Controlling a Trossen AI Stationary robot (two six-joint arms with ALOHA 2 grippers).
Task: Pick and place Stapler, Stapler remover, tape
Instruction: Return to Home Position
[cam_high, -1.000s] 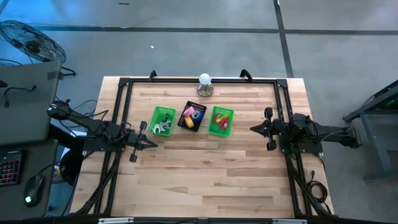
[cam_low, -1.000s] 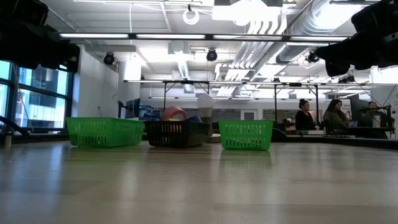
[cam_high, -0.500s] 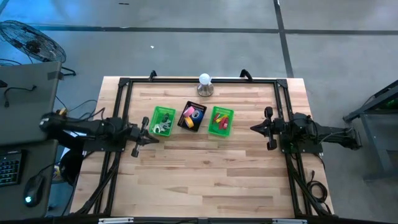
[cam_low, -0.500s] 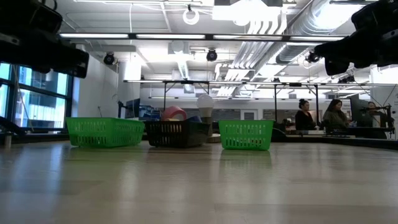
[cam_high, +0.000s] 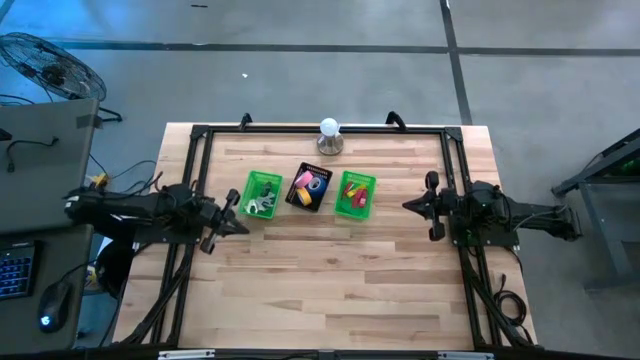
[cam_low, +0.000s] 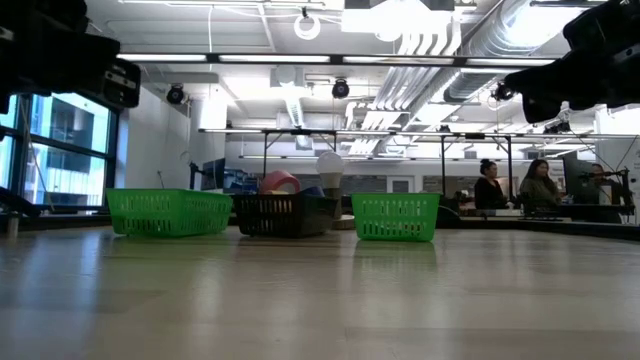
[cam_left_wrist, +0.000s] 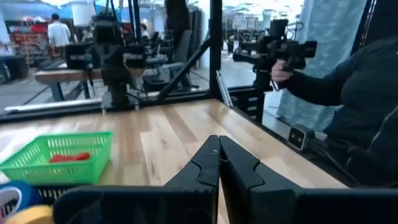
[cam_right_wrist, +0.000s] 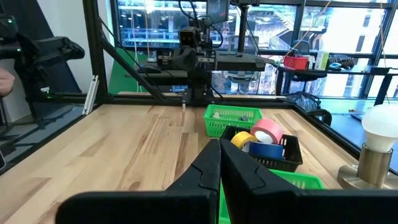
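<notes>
The counter (cam_high: 330, 290) carries three bins in a row. Both arms sit out at their own sides. The left tool (cam_high: 240, 224) is near the left green bin (cam_high: 262, 180) and the right tool (cam_high: 408, 207) is well apart from the right green bin (cam_left_wrist: 56, 171). Each is clenched on nothing. To park well, I'd draw both back high and level, clear of the baskets. The tape (cam_high: 311, 182) is in the black bin (cam_right_wrist: 277, 163) between the green ones. The pink roll (cam_right_wrist: 268, 130) leans on edge with its hole turned half upward, and the yellow roll (cam_right_wrist: 243, 139) is tilted on edge too, while the blue roll (cam_right_wrist: 266, 150) lies flatter. They are rings, so they have no long axis.
</notes>
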